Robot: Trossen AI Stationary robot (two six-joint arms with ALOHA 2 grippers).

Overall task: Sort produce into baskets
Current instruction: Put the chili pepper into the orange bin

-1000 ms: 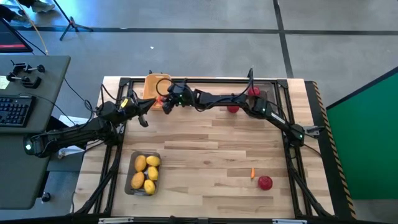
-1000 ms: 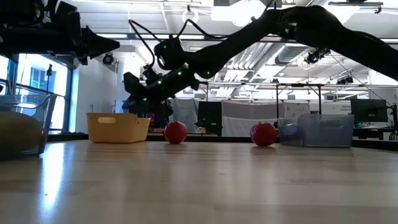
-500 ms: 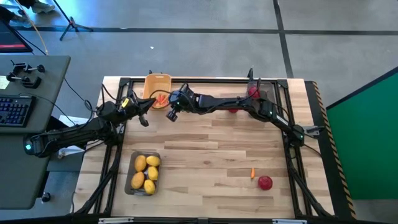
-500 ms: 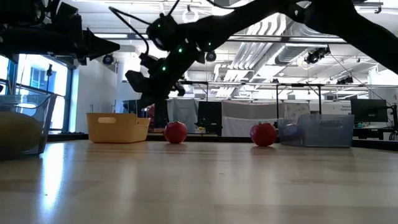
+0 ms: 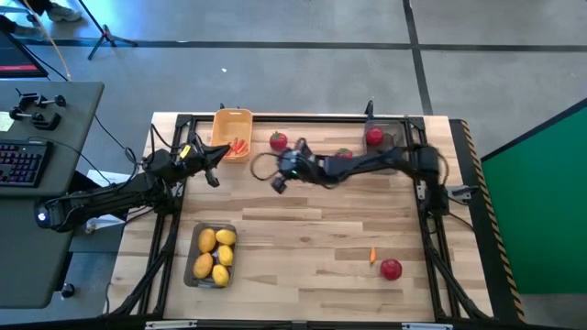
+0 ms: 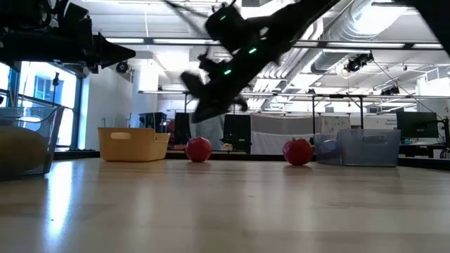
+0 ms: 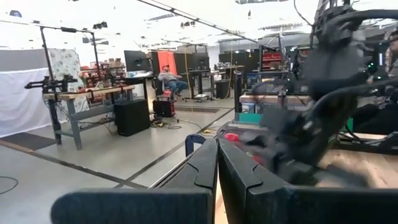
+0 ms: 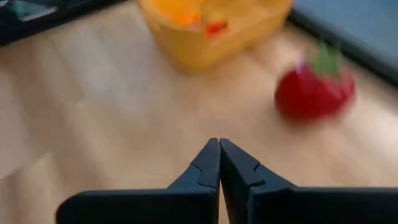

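A yellow basket (image 5: pixel 232 128) stands at the far left with orange-red carrot pieces (image 5: pixel 239 145) in it. One red fruit (image 5: pixel 279 140) lies on the table to its right, and another (image 5: pixel 345 154) shows partly behind my right arm. A third (image 5: pixel 374 136) is in the dark tray (image 5: pixel 393 137) at the far right. A grey tray (image 5: pixel 213 254) near the front holds several lemons. A carrot (image 5: pixel 372 256) and a red fruit (image 5: pixel 392 269) lie at the near right. My right gripper (image 8: pixel 219 146) hangs shut and empty above the table, to the right of the basket. My left gripper (image 7: pixel 217 146) waits shut at the left.
A black frame (image 5: pixel 303 117) runs round the wooden table. A side desk with a keyboard (image 5: pixel 23 165) stands past the left edge. Bare wood (image 5: pixel 303 229) lies between the lemon tray and the near-right produce.
My right gripper has drawn back from the yellow basket toward the table's right and a little toward the near edge, staying above the table. The red fruit beside the basket, covered by the arm before, now shows. The left arm has kept still.
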